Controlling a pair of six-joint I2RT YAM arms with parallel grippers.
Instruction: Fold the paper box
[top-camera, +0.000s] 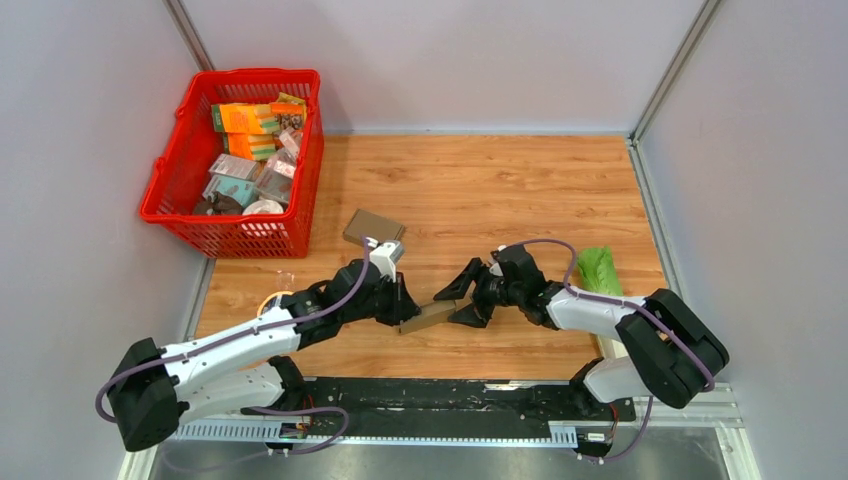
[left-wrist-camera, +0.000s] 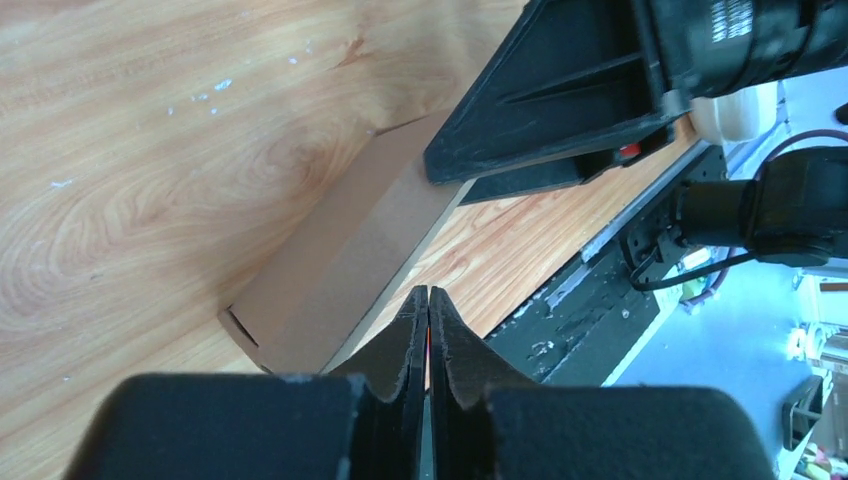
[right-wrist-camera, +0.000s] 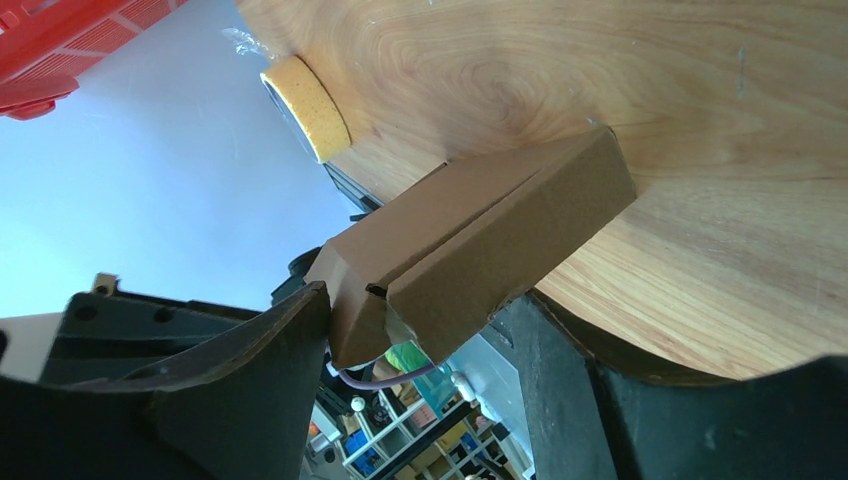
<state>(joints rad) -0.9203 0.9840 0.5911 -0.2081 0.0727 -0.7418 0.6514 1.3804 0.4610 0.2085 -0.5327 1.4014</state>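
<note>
Left gripper (left-wrist-camera: 428, 308) clenched shut beside the brown paper box (top-camera: 425, 318) on the desk (top-camera: 480, 180), right gripper (top-camera: 448, 305) spread open, straddling its other end.

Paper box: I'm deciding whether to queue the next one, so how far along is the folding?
Done: the paper box is already a long sleeve, sides up. In hand: the right gripper straddles one end, grip unclear; the left gripper, shut, meets the other. Remaining: the top seam gapes and an end flap looks untucked. A second flat card lies untouched.
</note>
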